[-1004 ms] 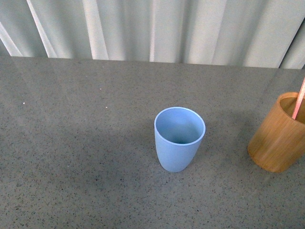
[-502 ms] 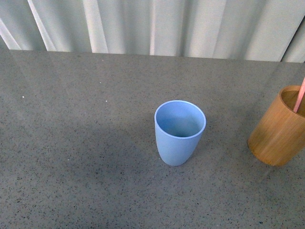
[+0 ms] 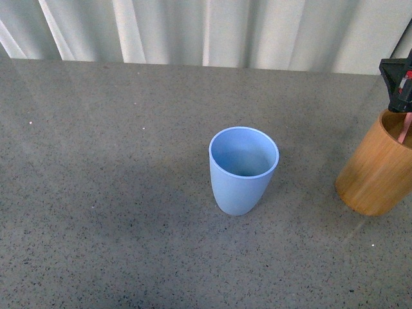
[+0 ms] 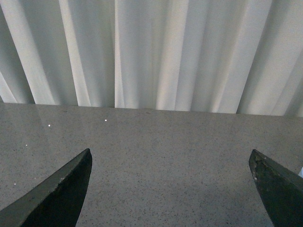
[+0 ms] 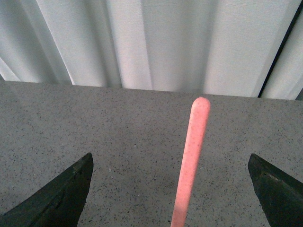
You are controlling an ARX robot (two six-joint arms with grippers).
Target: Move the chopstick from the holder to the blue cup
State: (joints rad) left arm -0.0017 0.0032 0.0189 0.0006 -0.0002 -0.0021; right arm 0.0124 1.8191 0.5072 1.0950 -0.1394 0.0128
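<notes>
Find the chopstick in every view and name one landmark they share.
Front view: the chopstick shows at the far right edge, rising from the holder.
Left wrist view: not in it.
Right wrist view: between the open fingers of the right gripper.
Shared landmark: the white curtain behind the table.

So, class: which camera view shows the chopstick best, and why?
The right wrist view: the chopstick runs long and sharp up to its rounded end, within the open right gripper. The front view catches only a pink sliver at the rim of the holder. The left wrist view shows none.
</notes>
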